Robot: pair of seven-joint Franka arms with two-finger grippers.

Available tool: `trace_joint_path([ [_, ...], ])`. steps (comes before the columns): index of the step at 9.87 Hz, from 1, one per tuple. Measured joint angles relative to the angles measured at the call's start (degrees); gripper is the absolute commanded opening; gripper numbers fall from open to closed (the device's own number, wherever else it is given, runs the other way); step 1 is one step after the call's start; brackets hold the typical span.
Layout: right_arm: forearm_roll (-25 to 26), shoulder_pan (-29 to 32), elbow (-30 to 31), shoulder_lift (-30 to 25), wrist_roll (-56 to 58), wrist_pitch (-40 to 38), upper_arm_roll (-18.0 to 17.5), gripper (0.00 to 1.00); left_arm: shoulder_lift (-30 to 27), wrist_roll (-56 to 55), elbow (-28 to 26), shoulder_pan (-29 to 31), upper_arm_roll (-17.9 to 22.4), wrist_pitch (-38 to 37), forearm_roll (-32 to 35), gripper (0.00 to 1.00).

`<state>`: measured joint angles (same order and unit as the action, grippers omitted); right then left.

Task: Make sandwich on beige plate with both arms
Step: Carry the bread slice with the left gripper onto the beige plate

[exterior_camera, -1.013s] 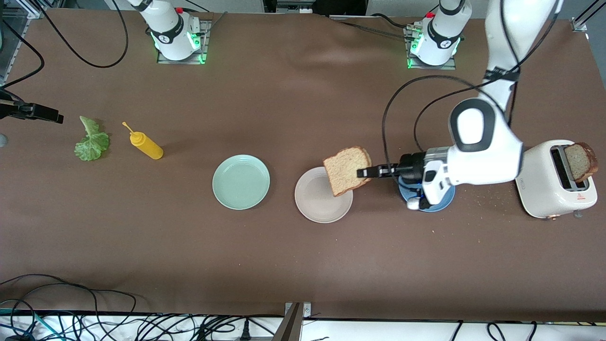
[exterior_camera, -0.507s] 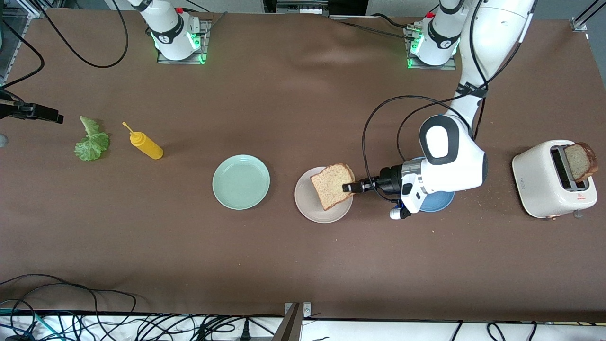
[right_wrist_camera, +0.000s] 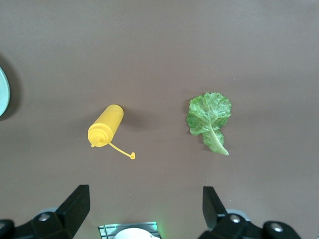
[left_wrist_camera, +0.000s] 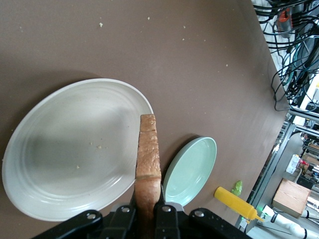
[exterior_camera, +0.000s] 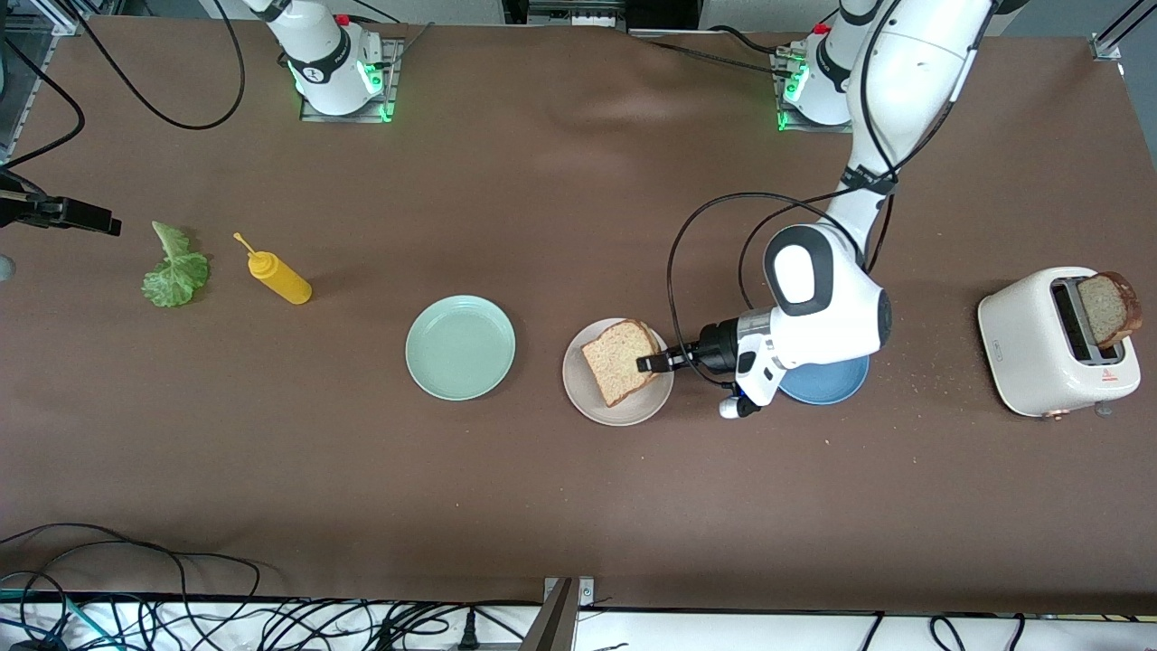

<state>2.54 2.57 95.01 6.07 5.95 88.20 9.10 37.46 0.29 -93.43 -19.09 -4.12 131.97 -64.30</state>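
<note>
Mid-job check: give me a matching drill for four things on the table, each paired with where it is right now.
Things:
1. bread slice
2. second bread slice
3. lettuce leaf
4. mustard bottle

Places:
A. lying on the table between the lettuce and the mint green plate
B. sticking up out of the toaster
C. held by the left gripper over the beige plate
D. flat on the table at the right arm's end

Pairs: 1-C, 2-B, 3-D, 4-A

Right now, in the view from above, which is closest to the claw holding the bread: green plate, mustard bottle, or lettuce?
From the left claw:
1. Mint green plate, beside the beige plate.
2. Yellow mustard bottle, toward the right arm's end.
3. Lettuce leaf, just past the bottle.
</note>
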Motion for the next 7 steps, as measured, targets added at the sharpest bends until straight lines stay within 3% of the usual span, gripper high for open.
trace_joint_path([
  [5, 0.0, 0.0, 0.0, 0.0, 0.0, 0.0, 0.0, 1.00, 1.8, 0.1, 0.7, -0.6, -0.1, 1.0, 0.0, 0.00],
  [6, 0.0, 0.0, 0.0, 0.0, 0.0, 0.0, 0.0, 1.00, 2.1, 0.1, 0.8, -0.6, -0.1, 1.3, 0.0, 0.33],
  [7, 0.0, 0.0, 0.0, 0.0, 0.0, 0.0, 0.0, 1.00, 2.5, 0.1, 0.8, -0.6, -0.1, 1.5, 0.0, 0.98],
])
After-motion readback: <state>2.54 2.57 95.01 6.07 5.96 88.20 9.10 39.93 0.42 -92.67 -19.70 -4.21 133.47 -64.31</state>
